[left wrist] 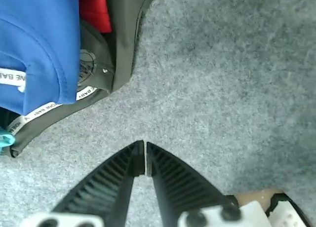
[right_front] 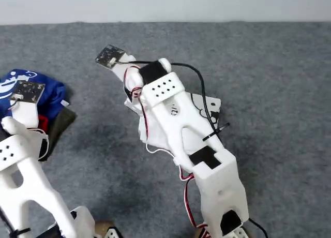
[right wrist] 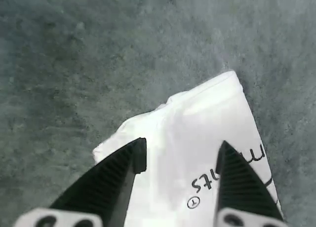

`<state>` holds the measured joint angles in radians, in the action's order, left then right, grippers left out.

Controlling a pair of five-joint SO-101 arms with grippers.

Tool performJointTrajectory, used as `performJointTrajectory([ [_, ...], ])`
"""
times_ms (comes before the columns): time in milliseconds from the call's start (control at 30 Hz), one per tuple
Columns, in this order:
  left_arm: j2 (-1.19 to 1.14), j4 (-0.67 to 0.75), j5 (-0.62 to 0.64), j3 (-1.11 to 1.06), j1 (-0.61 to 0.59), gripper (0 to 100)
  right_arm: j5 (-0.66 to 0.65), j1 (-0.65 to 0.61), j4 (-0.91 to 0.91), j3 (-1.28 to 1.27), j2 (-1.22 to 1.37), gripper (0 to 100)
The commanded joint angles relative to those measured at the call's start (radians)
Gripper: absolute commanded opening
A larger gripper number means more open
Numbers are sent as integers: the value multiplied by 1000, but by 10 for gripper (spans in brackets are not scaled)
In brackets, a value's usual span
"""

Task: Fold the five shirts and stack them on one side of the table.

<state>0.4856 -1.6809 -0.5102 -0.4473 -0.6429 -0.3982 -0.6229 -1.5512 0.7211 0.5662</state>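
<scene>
Looking first at the white shirt (right_front: pixel 149 133), lying on the grey table cover (right_front: pixel 274 93) near the middle of the high view and partly hiding under the right arm (right_front: pixel 181 119). Showing some dark print on its cloth, and showing a folded edge toward the upper part of the right wrist view. Hanging over this shirt with the right gripper (right wrist: pixel 182 150), its jaws standing spread, one at each side of a strip of the white cloth. Not touching the cloth, only hovering above it.

Turning to the left edge of the high view and finding the other shirts in a pile there, well apart from the white one. Seeing the blue shirt (right_front: pixel 49 95) on top, the red shirt (right_front: pixel 43 123) peeking out from under it, and the dark olive shirt (right_front: pixel 63 121) lying lowest, its edge reaching farthest toward the middle. Hovering with the left gripper (left wrist: pixel 145 150) over bare grey cover just beside that dark edge, its jaws pressed together and pinching nothing.
</scene>
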Motion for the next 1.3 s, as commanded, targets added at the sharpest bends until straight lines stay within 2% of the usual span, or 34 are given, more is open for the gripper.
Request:
performJointTrajectory([
  [0,9,21,12,4,3,15,8,-1,-74,94,-13,245],
  [100,9,18,12,4,3,15,5,39,-156,123,-12,214],
  [233,9,17,12,4,3,15,2,130,-228,123,-4,5],
  [300,9,18,12,4,3,15,2,180,-239,106,2,35],
  [467,9,18,12,7,3,15,-18,229,-239,78,58,12],
  [867,11,14,14,8,2,15,-26,-39,-231,74,219,9],
  [1067,11,15,14,8,2,15,-28,-35,-245,121,259,9],
  [1267,11,21,14,8,2,15,-28,7,-248,103,108,9],
])
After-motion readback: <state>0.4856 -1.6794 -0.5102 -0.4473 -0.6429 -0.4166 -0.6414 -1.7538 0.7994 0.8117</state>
